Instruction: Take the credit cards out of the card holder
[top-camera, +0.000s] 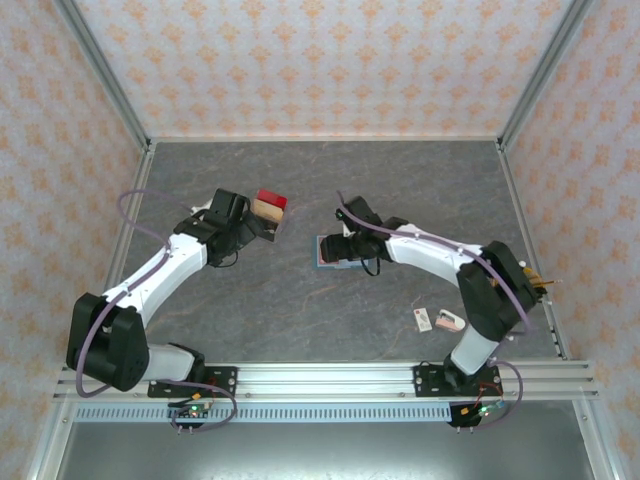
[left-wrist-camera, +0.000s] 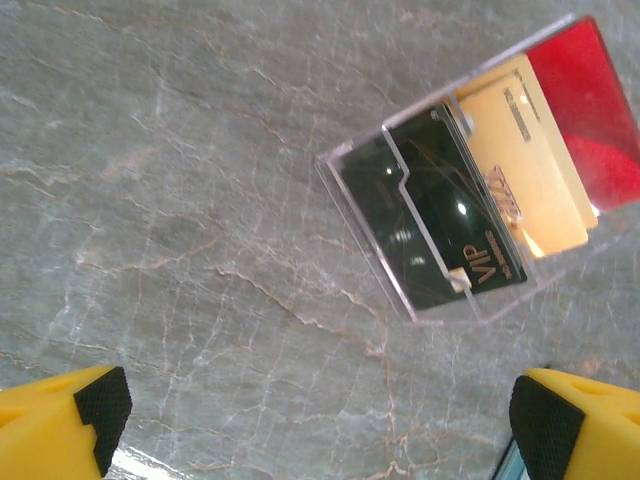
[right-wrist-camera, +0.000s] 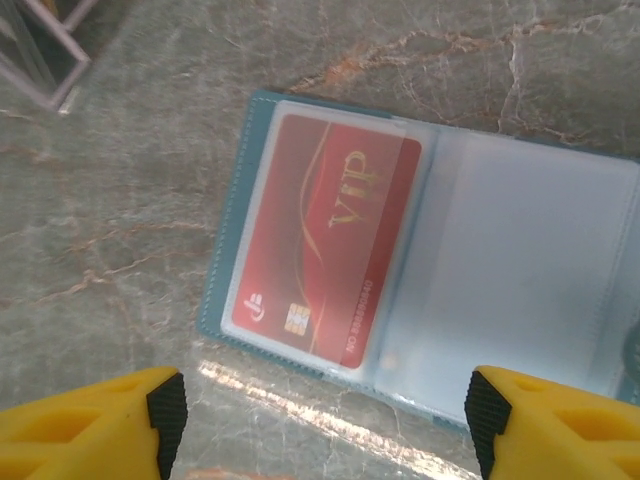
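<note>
The holder (right-wrist-camera: 425, 265) lies open on the table (right-wrist-camera: 140, 200) under the right gripper (right-wrist-camera: 320, 420), whose jaws are spread and empty like those of the left gripper (left-wrist-camera: 320, 410). Its red card (right-wrist-camera: 325, 240) looks light, stiff and slick in a soft sleeve (right-wrist-camera: 402, 285), likely best pinched at the edge by the fold

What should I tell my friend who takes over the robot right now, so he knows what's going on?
Left gripper: open, empty, over the table near the clear tray.
Right gripper: open, empty, above the card holder.
Done: card holder lies open on the table; one sleeve looks empty.
Left to do: the red VIP card sits in the other sleeve; pull it out.
</note>
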